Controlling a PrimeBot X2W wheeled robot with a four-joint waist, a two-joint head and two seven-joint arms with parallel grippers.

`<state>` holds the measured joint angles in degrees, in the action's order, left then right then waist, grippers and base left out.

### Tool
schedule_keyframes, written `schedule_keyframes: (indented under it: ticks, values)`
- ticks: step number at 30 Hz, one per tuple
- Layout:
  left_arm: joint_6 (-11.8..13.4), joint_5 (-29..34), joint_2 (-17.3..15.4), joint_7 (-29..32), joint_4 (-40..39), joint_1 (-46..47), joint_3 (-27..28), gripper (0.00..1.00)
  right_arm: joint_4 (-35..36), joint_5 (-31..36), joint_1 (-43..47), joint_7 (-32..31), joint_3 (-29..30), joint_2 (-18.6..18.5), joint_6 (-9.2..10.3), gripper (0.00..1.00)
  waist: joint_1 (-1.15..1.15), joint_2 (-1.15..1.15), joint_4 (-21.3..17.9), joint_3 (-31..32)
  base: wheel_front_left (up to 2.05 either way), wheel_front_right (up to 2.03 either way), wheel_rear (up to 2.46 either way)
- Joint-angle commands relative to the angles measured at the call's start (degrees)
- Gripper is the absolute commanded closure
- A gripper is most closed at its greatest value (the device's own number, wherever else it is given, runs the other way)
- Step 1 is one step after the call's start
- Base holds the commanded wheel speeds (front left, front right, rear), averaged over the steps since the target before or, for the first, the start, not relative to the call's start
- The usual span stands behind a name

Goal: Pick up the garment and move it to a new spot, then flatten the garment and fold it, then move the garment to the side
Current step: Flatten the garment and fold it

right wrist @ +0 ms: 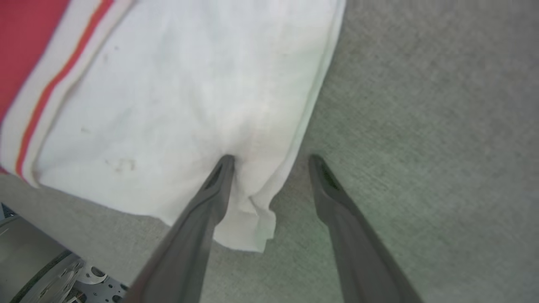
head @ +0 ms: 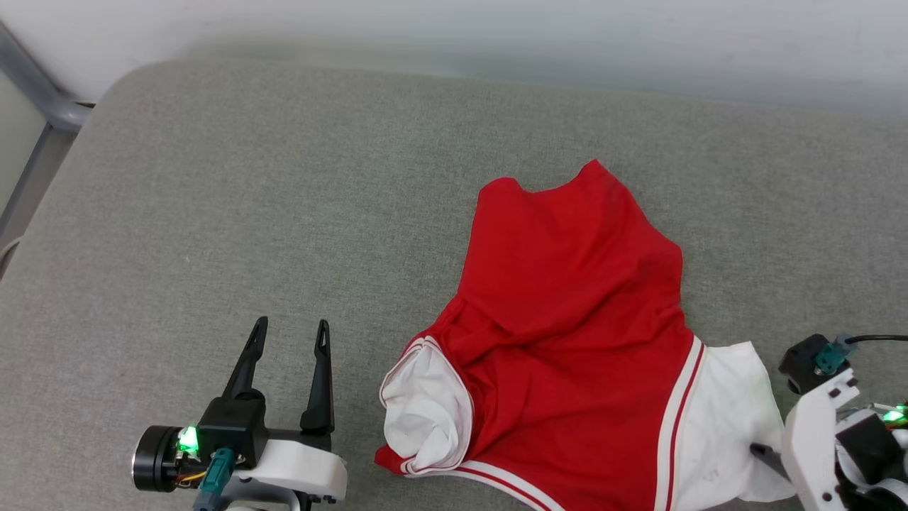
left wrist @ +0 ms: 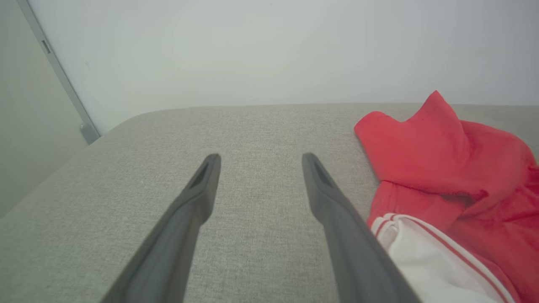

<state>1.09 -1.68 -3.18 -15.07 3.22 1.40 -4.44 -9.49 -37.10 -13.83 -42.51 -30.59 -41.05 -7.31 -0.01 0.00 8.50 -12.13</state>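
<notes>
The garment [head: 567,298] lies crumpled on the grey cushion, red body toward the far side and both white sleeves near me. My left gripper [head: 292,325] stands open to the left of it, close to the left sleeve [head: 425,404] without touching. In the left wrist view the left gripper [left wrist: 261,158] has bare cushion between its fingers and the garment [left wrist: 442,160] to its right. My right gripper [right wrist: 269,158] is open astride the corner of the right sleeve [right wrist: 189,84]. Its left finger presses on the white cloth and its right finger is on the cushion.
The grey padded cushion [head: 284,177] stretches wide to the left and far side of the garment. A pale wall runs behind it. A grey metal frame [head: 42,99] stands past the cushion's rounded left corner.
</notes>
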Motion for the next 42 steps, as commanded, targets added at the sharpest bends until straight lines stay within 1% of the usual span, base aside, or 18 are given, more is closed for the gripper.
schedule_keyframes:
  ticks: [1,6,8,10,14,17,20,23,26,29,32,33,38,39,40,42]
  values:
    - [0.07,0.29,0.03,-0.14,0.18,0.03,0.26,0.00,0.04,-0.85,0.14,1.83,-2.65,3.26,-0.30,1.00,0.01,0.00,-0.41,1.04,0.00,0.00,0.00]
    - [0.12,0.58,0.04,-0.14,0.34,-1.30,0.49,0.00,5.19,-1.76,-3.53,7.77,1.34,1.34,-0.13,1.00,0.01,0.00,-1.17,3.14,0.00,0.00,0.00]
    - [0.16,0.58,0.01,-0.14,0.23,-1.64,0.67,0.00,8.32,-2.47,-3.73,9.12,2.27,1.66,-0.15,1.00,0.01,0.00,-1.53,3.87,0.00,0.00,0.00]
    - [0.15,0.66,-0.05,-0.14,0.21,-2.33,0.83,0.00,11.85,-2.59,-4.02,9.90,3.45,1.19,-0.15,1.00,0.01,0.00,-1.91,4.49,0.00,0.00,0.00]
    - [0.14,0.74,-0.12,-0.14,0.25,-3.15,1.14,0.00,18.06,-2.66,-2.80,10.42,6.84,0.99,-0.15,1.00,0.01,0.00,-2.66,5.47,0.00,0.00,0.00]
    - [0.03,0.75,-0.13,-0.14,0.25,-3.48,1.35,0.00,21.14,-1.97,-1.05,10.16,10.57,0.97,-0.14,1.00,0.01,0.00,-3.21,5.99,0.00,0.00,0.00]
    - [-0.04,0.87,-0.13,-0.14,0.21,-3.79,1.42,0.00,22.54,-1.62,1.48,9.69,15.28,1.35,-0.14,1.00,0.01,0.00,-3.75,6.33,0.00,0.00,0.00]
    - [-0.16,0.90,-0.18,-0.14,0.16,-3.99,1.52,0.00,22.48,-1.34,4.35,8.88,20.35,2.00,-0.15,1.00,0.01,0.00,-4.25,6.44,0.00,0.00,0.00]
    - [-0.33,0.94,-0.17,-0.14,0.17,-3.97,1.54,0.00,20.59,-2.41,6.94,8.29,25.20,2.94,-0.14,1.00,0.01,0.00,-4.71,6.38,0.00,0.00,0.00]
    - [-0.38,0.97,-0.15,-0.14,0.31,-3.76,1.39,0.00,16.68,-2.73,8.88,7.83,29.11,3.69,-0.15,1.00,0.01,0.00,-5.03,6.20,0.00,0.00,0.00]
    - [-0.55,0.85,-0.13,-0.14,0.34,-3.19,1.13,0.00,11.13,-1.89,9.95,8.06,31.55,3.50,-0.15,1.00,0.01,0.00,-4.94,5.76,0.00,0.00,0.00]
    - [-0.55,0.85,-0.13,-0.14,0.34,-3.19,1.13,0.00,11.13,-1.89,9.95,8.06,31.55,3.50,-0.15,1.00,0.01,0.00,-4.94,5.76,0.00,0.00,0.00]
    - [-0.88,0.96,-0.11,-0.14,0.33,-2.29,0.77,0.00,-2.07,-1.29,9.64,8.83,34.96,4.66,-0.14,1.00,0.01,0.00,-4.09,4.95,0.00,0.00,0.00]
    - [-0.94,1.03,-0.10,-0.14,0.32,-2.18,0.67,0.00,-7.39,-0.53,9.57,9.18,35.34,5.10,-0.14,1.00,0.01,0.00,-3.57,4.63,0.00,0.00,0.00]
    - [-0.94,1.03,-0.10,-0.14,0.32,-2.18,0.67,0.00,-7.39,-0.53,9.57,9.18,35.34,5.10,-0.14,1.00,0.01,0.00,-3.57,4.63,0.00,0.00,0.00]
    - [-0.89,1.07,-0.09,-0.14,0.39,-2.13,0.65,0.00,-12.42,0.26,9.39,9.39,35.03,5.69,-0.14,1.00,0.01,0.00,-3.10,4.41,0.00,0.00,0.00]
